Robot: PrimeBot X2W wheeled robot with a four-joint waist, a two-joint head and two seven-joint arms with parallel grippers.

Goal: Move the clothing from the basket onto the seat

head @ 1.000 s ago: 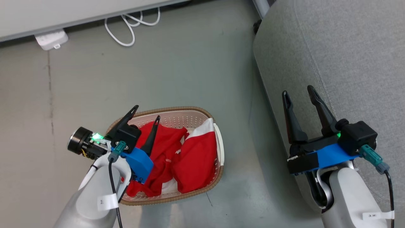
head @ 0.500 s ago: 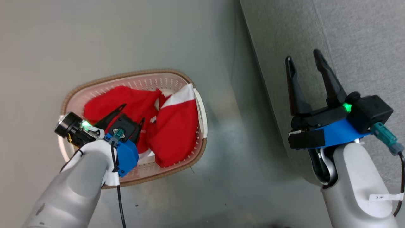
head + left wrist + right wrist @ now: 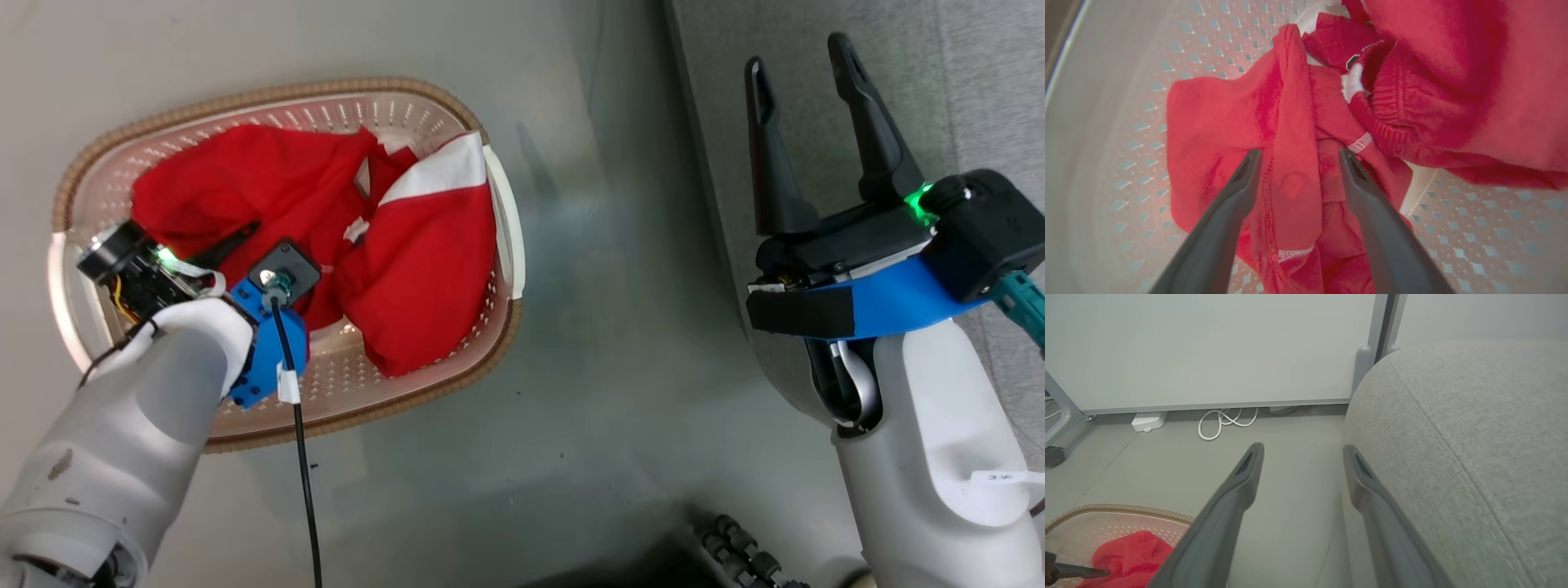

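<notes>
Left jaws gape astride the clothing [image 3: 1290, 122] in the basket [image 3: 359, 388]; my right jaws gape at three o'clock, by the seat [image 3: 963, 73].

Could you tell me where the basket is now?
Head view, upper left: the basket sits on the floor, left of the seat, left gripper inside it.

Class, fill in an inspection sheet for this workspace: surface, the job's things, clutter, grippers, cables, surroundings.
Surface: grey floor, a few dark specks.
Job's things: red clothing lies in the basket; none on the seat where visible.
Clutter: white box on the floor.
Grippers: left gripper open, fingers astride a red fold; right gripper open, empty, by the seat's edge.
Cables: white cable looped on the floor; black cable along the left arm.
Surroundings: pale wall panel behind box and cable.
</notes>
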